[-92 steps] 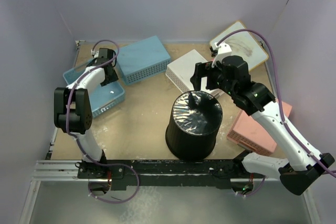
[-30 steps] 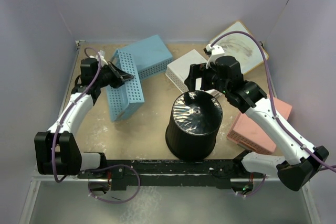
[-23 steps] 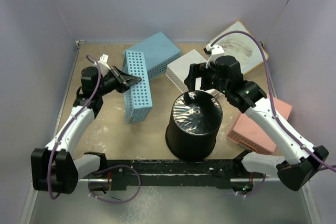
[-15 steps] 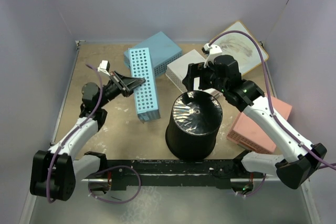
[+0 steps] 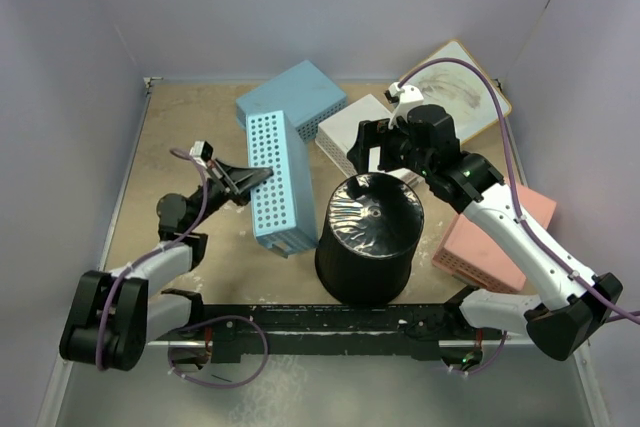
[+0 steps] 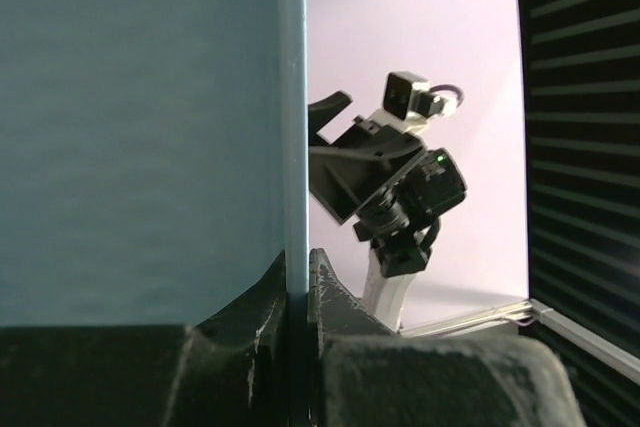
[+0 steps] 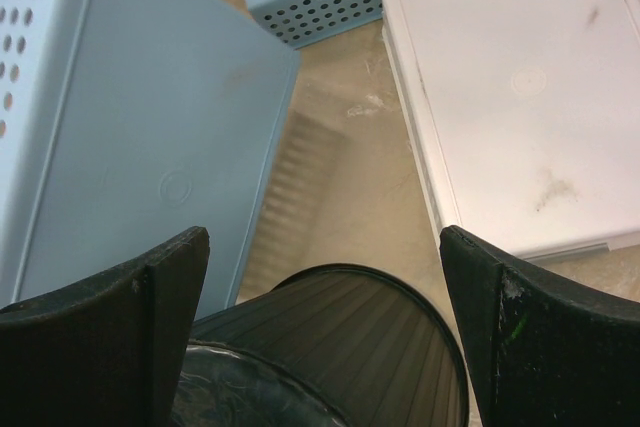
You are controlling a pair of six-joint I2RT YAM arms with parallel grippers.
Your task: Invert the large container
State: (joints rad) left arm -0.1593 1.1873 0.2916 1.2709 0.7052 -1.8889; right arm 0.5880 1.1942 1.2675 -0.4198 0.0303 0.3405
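Note:
A tall black ribbed bin stands near the front middle with its glossy flat base facing up. In the right wrist view its ribbed wall (image 7: 345, 347) fills the bottom, and in the left wrist view it (image 6: 585, 147) is the dark ribbed surface at the right. My right gripper (image 5: 385, 159) hangs open over the bin's far edge, with its fingers (image 7: 135, 317) wide apart and nothing between them (image 7: 325, 277). My left gripper (image 5: 252, 177) is shut (image 6: 297, 269) on the thin wall of the large container, a light blue perforated basket (image 5: 280, 182), held on edge just left of the bin.
A second light blue basket (image 5: 292, 97) lies upside down at the back. A white basket (image 5: 358, 132) lies behind the bin and a pink basket (image 5: 495, 237) to its right. A framed white board (image 5: 462, 87) leans in the back right corner. Walls close in on three sides.
My left arm has lifted the light blue basket from the far left, turned it on edge and carried it right and nearer, up beside the bin. My right arm has barely moved.

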